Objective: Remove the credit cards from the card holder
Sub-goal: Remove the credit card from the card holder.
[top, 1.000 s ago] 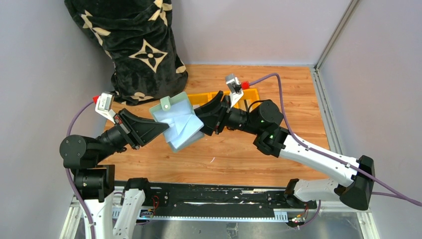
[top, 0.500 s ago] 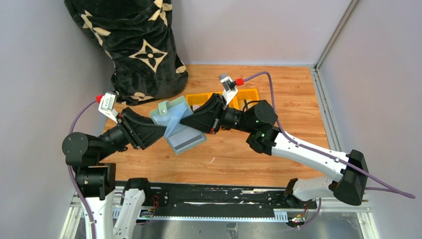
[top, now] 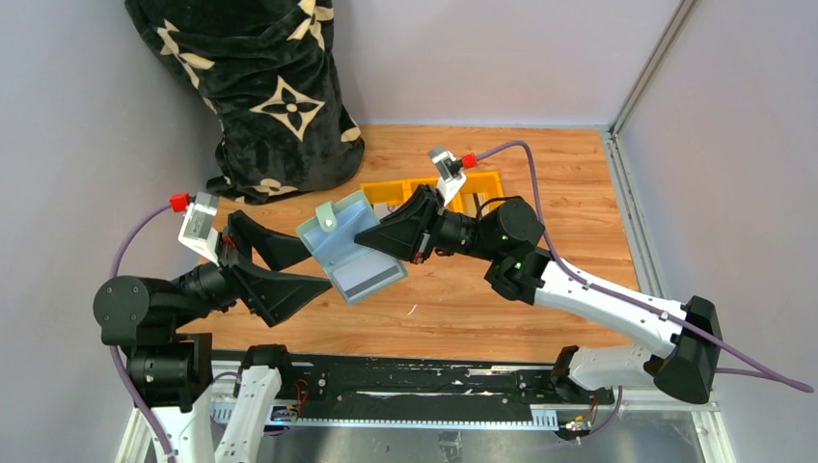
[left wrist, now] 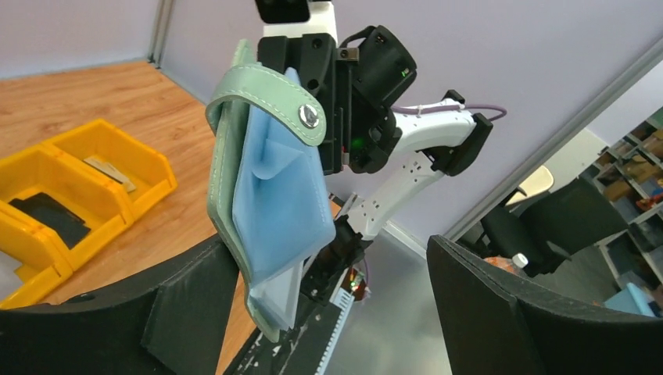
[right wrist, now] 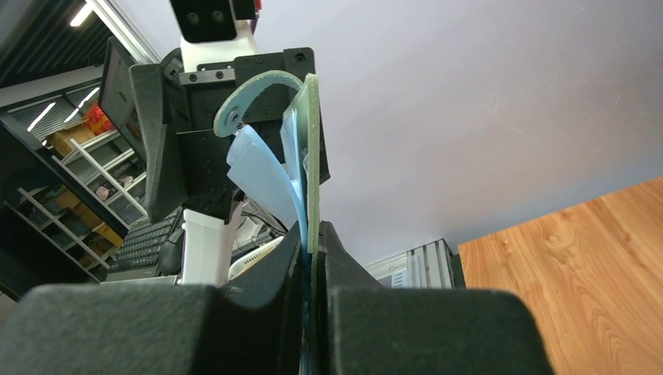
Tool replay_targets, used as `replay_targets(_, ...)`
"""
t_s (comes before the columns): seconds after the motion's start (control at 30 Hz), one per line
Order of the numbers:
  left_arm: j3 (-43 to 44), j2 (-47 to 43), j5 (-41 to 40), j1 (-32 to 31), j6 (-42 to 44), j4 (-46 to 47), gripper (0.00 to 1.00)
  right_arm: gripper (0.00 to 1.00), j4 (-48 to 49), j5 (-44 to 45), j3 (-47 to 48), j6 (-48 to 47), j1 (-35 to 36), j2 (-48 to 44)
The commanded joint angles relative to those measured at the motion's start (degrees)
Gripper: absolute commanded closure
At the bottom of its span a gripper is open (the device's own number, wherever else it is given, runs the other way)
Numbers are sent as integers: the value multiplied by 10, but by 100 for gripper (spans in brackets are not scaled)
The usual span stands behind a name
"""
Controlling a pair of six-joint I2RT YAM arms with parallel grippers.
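Note:
The sage-green card holder [top: 340, 236] hangs open in the air over the table, its snap tab [left wrist: 270, 90] at the top. My right gripper [top: 371, 234] is shut on its edge; in the right wrist view the green cover [right wrist: 313, 156] and blue sleeves sit pinched between the fingers. A pale credit card [top: 371, 280] with a dark stripe sticks out of the lower sleeve. My left gripper [top: 318, 268] stands open just left of the holder, its fingers [left wrist: 188, 312] spread wide with nothing between them.
A yellow three-compartment tray [top: 487, 181] stands behind the right gripper; it holds a pale card [left wrist: 109, 168] and a black item [left wrist: 47, 215]. A black patterned bag [top: 260, 87] fills the back left corner. Walls close the table on three sides.
My left gripper has let go of the holder, opened wide and drawn back a little. The right gripper has shut on the holder and now carries it alone.

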Motion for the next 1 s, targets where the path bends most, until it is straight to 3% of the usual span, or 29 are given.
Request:
replay_targets(0.0, -19, -34, 15, -1, -9, 52, 11, 98, -8, 1, 15, 6, -1, -9)
replay_targets(0.07, -18, -45, -15, -1, 37, 26, 14, 99, 1, -10, 21, 17, -1, -2)
replay_targets(0.2, -22, -58, -104, 0, 168, -83, 31, 100, 14, -29, 35, 28, 5, 14)
replay_targets(0.33, -52, -75, -165, -1, 205, -107, 48, 100, 13, -36, 43, 27, 13, 22)
replay_targets(0.5, -65, -76, -178, 0, 173, -94, 67, 100, 18, -40, 46, 25, 22, 32)
replay_targets(0.67, -115, -77, -124, 0, 55, -7, 73, 100, 26, -45, 54, 34, 26, 50)
replay_targets(0.77, -120, -74, -113, -1, 32, 7, 83, 100, 23, -45, 51, 33, 26, 51)
replay_targets(0.83, -117, -70, -108, -1, 23, 8, 91, 94, 16, -40, 48, 31, 24, 46)
replay_targets(0.9, -114, -66, -113, -1, 11, 15, 100, 74, 10, -44, 46, 30, 21, 41)
replay_targets(0.97, -105, -60, -120, 0, 4, 14, 100, 61, 11, -61, 42, 33, 14, 37)
